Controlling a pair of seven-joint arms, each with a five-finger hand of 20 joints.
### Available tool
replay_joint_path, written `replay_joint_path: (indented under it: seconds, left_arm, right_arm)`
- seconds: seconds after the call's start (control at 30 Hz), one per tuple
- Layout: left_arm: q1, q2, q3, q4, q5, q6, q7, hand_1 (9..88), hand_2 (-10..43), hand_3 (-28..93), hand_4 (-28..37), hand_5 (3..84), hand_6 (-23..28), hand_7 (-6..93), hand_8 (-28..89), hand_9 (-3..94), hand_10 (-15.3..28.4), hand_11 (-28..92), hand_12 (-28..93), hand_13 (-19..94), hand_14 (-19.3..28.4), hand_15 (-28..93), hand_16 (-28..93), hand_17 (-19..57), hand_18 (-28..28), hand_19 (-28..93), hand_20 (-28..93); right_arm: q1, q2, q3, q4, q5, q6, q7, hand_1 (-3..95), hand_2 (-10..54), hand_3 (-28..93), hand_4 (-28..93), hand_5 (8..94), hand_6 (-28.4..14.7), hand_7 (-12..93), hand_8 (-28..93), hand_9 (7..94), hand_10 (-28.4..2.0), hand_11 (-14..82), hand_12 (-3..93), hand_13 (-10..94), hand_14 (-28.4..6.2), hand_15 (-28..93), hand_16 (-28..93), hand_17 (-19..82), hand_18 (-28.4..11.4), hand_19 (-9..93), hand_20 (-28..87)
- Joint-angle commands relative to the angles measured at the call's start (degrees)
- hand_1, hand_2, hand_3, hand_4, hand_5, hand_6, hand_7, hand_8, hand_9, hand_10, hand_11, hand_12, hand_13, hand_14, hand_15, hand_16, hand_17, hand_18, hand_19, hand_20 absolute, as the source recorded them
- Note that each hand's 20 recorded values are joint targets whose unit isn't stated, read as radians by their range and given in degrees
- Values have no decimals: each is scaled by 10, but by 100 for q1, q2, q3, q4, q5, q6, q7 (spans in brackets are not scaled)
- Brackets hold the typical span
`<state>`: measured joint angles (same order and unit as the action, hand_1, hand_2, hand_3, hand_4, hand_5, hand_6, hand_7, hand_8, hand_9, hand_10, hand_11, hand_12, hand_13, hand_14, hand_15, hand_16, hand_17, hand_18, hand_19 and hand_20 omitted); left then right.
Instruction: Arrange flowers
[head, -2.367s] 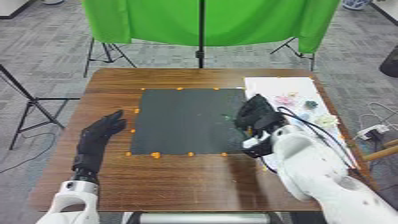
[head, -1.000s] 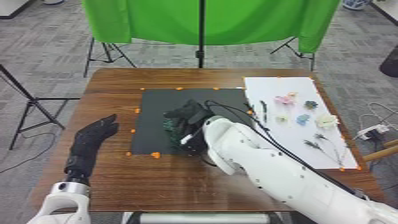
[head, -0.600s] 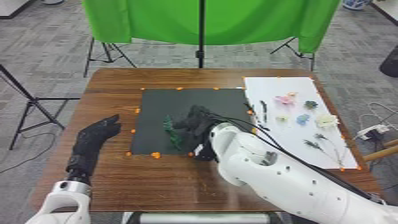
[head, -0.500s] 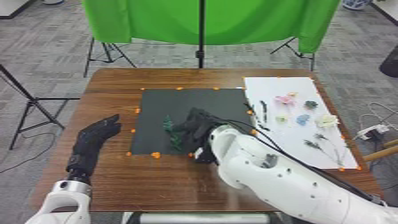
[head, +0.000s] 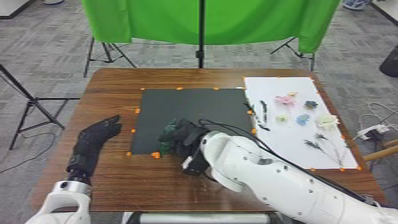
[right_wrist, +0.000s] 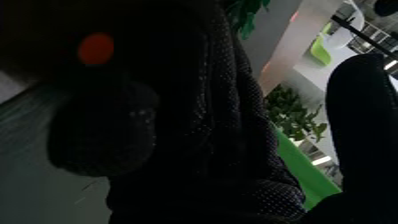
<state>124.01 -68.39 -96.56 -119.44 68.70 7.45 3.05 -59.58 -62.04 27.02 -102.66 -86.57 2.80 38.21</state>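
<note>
Left of the dark mat (head: 195, 102), the left hand (head: 95, 133) is loose and open with nothing in it, likely to keep out of the way. On the mat's left side are green leaves (head: 166, 136), maybe meant as the start of the pattern. The right hand (head: 185, 137) is over the mat, close by the leaves, perhaps to set them straight. It is slightly open, but I can't tell if it holds them. Right of the mat, flowers (head: 303, 119) lie spread on white paper (head: 266, 86), probably for easy picking.
</note>
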Motion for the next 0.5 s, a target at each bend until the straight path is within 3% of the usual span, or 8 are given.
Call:
replay_joint_path:
  seconds: [0.03,0.23,0.5]
  left_arm:
    - [37,-70,7,15,33,-131,-105,255,27,631,-267,466,40,102,-54,436,136,153,125,304,170,216,23,2,137,107,207]
    - [89,-88,-28,-2,27,-118,-98,256,28,628,-265,466,39,102,-54,435,135,152,126,305,169,215,22,1,137,107,206]
    - [122,-111,-67,-26,44,-105,-83,257,28,627,-265,465,39,103,-54,436,134,153,126,304,170,215,23,1,137,108,206]
  right_arm:
    - [-202,254,345,-315,53,-6,-130,259,19,554,-83,746,-93,103,-65,877,-183,216,205,937,-67,432,245,740,-41,799,371]
    - [-891,1118,1736,-1304,-195,62,-443,265,9,558,-84,736,-83,99,-60,869,-178,224,214,937,-69,427,258,728,-49,819,365]
    - [-2966,2017,4366,-2113,-2568,191,-48,337,-91,621,-94,706,-53,115,-53,781,-161,201,221,891,-66,434,312,649,-86,918,311]
